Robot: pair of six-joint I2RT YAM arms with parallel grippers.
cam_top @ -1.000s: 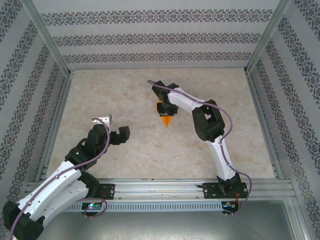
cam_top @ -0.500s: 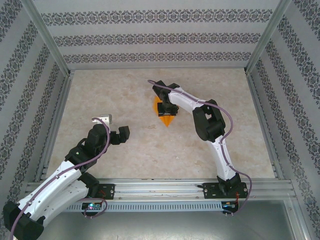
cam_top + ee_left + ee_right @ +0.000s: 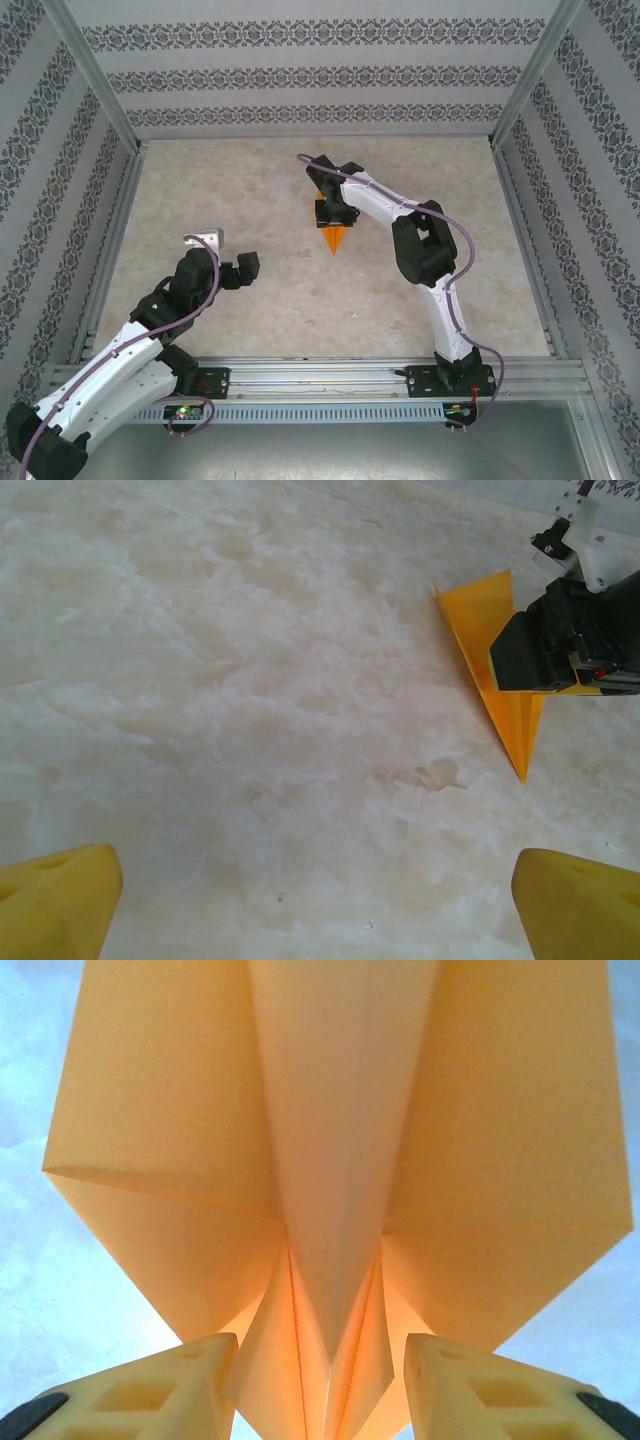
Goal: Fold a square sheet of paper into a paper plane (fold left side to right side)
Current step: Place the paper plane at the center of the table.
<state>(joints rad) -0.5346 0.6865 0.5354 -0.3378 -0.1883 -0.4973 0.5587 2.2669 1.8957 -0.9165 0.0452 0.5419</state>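
Note:
The paper plane is a bright orange pointed dart lying on the marble table, nose toward the arms. In the right wrist view the paper plane spreads its two wings flat, centre ridge between my fingers. My right gripper hovers over the plane's middle, and the right gripper stands open, its yellow fingertips either side of the ridge and not pressing it. My left gripper hangs wide open over bare table to the near left. From the left wrist, the plane lies far right, under the right gripper.
Patterned walls and metal posts close in the table on three sides. A metal rail runs along the near edge by the arm bases. Bare marble tabletop lies between the two arms.
The right gripper's jaws have spread apart from the plane's ridge, and the right arm has shifted slightly. The left arm has not moved.

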